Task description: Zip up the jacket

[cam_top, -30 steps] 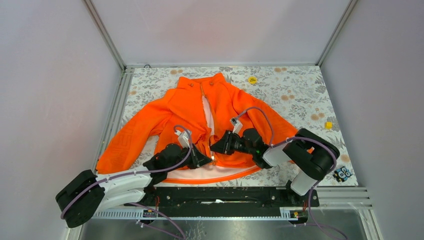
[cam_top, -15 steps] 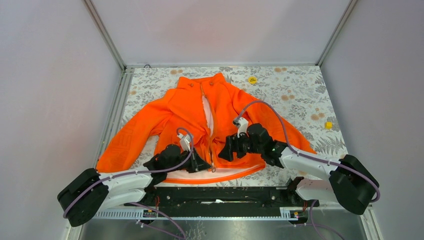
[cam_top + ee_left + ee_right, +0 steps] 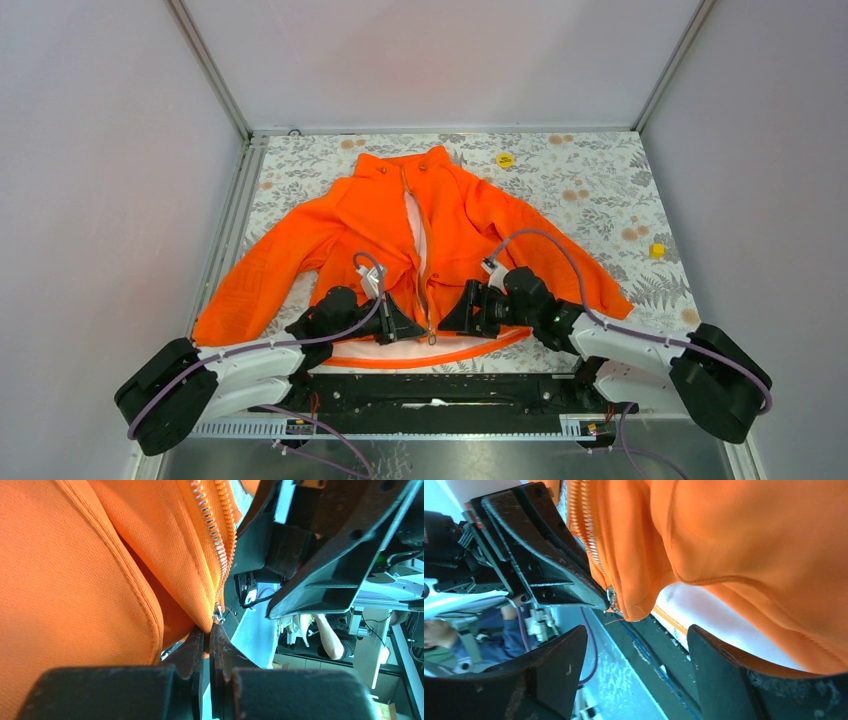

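Sprawling front-up across the floral table, the jacket lies with its collar far and its hem near, its front parted so that white lining shows. The left arm and right arm both stretch low from the near edge and converge on the middle of the hem. The left gripper is clamped on the jacket fabric at the near end of the zipper, pinning it. The right gripper stands just right of that spot with its fingers spread and nothing between them. The slider sits at the hem end, so zipping seems barely begun. Next, the right gripper probably needs to pinch the slider and draw it far toward the collar.
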